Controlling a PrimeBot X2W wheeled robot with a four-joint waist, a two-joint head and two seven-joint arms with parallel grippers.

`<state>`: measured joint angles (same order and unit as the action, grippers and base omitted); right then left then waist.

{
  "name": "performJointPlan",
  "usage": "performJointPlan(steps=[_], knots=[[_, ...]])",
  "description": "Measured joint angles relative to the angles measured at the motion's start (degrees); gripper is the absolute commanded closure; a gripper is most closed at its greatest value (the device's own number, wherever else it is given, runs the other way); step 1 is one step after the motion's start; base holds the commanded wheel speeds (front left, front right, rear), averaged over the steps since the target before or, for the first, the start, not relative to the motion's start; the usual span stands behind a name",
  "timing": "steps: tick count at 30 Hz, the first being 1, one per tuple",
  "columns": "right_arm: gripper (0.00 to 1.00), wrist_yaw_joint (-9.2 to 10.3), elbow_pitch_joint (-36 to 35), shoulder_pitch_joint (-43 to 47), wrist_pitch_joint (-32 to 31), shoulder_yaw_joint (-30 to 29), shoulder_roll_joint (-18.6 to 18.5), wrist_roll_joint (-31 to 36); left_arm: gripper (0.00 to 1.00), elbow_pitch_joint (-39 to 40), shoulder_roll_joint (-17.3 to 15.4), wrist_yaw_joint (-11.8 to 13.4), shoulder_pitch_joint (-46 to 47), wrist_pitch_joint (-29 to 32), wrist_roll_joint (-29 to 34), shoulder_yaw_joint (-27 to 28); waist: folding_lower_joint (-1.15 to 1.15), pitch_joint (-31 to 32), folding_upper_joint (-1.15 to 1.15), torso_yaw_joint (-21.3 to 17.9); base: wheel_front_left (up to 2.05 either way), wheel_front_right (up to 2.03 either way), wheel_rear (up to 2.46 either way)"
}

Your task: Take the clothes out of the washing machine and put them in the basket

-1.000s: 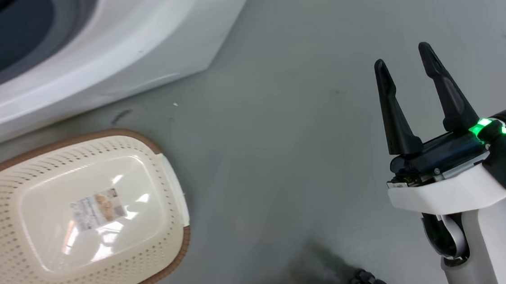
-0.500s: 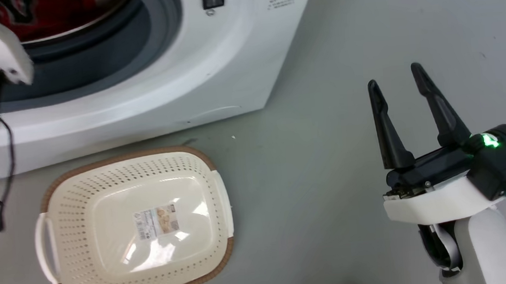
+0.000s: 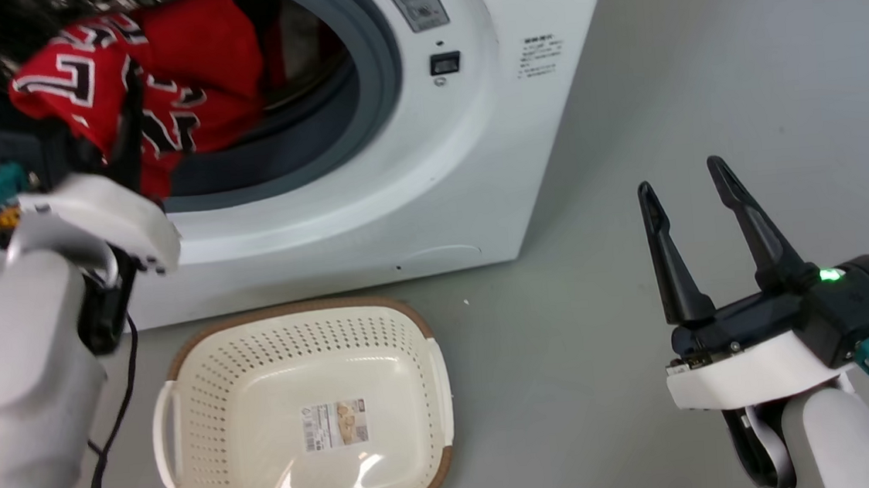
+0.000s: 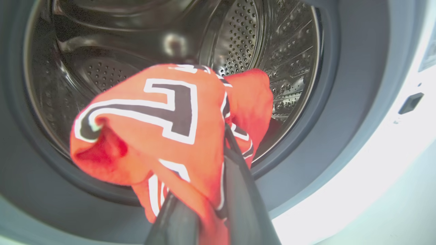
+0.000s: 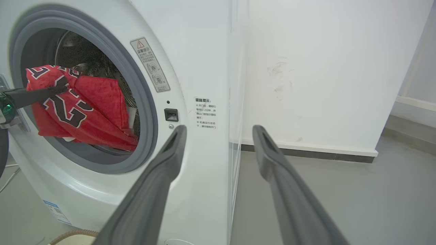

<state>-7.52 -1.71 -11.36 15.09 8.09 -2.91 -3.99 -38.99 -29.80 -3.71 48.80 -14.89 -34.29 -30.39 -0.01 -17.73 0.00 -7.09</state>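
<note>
Presently, near to far:

1. Right gripper (image 3: pixel 680 176): lower right of the head view. Fingers spread wide with nothing between them, over bare grey floor (image 3: pixel 587 108). Somewhat higher than a second ago.
2. Basket (image 3: pixel 256 343): lower centre, on the floor just before the machine, empty. The paper label (image 3: pixel 334 425) on its base shows a barcode and a small photo; the print is too small to read.
3. Left gripper (image 3: pixel 131 113): upper left, clamped on the jersey at the porthole mouth.
4. Jersey (image 4: pixel 153 129): red and bunched, its lower folds reaching the grey porthole rim (image 3: pixel 382 70). The numerals are black edged in white. A "2" reads in the right wrist view, and the next digit is folded away. A plainer red fold (image 5: pixel 102 98) behind may be the second garment, though I cannot tell.
5. Washing machine (image 3: pixel 474 155): white front-loader across the upper frame. It carries a warning sticker (image 5: pixel 150 64) with a triangle and Chinese text, and a small block of Chinese print (image 5: pixel 205 113) beside the latch. Neither is legible enough to transcribe.
6. Drum (image 4: pixel 245 44): perforated steel, deepest in the left wrist view.

Change: within the last second the head camera lifted from floor and basket to the porthole, so the basket's slide down the frame is the camera's doing. The left arm and jersey have come into view. Judgement: the first garment is mid-extraction and nothing is delivered yet. The carry down to the basket is next.
</note>
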Motion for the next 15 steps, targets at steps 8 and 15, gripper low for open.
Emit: performJointPlan(steps=[8, 15], knots=[[0.00, 0.00, 0.71, 2.52, 0.00, -1.43, -0.01, 0.62, 1.00, 21.41, -3.93, 6.59, -14.29, 1.71, -1.41, 1.14, 0.00, 4.53, 0.00, 3.44, 0.00, 0.00, 0.00], [0.00, 0.00, 1.63, 3.55, 0.00, -2.09, -0.01, 1.04, 1.00, 38.73, -7.44, 12.85, -25.10, 7.90, -2.96, 0.94, 0.00, 7.61, 0.00, 5.83, 0.00, 0.00, 0.00]])
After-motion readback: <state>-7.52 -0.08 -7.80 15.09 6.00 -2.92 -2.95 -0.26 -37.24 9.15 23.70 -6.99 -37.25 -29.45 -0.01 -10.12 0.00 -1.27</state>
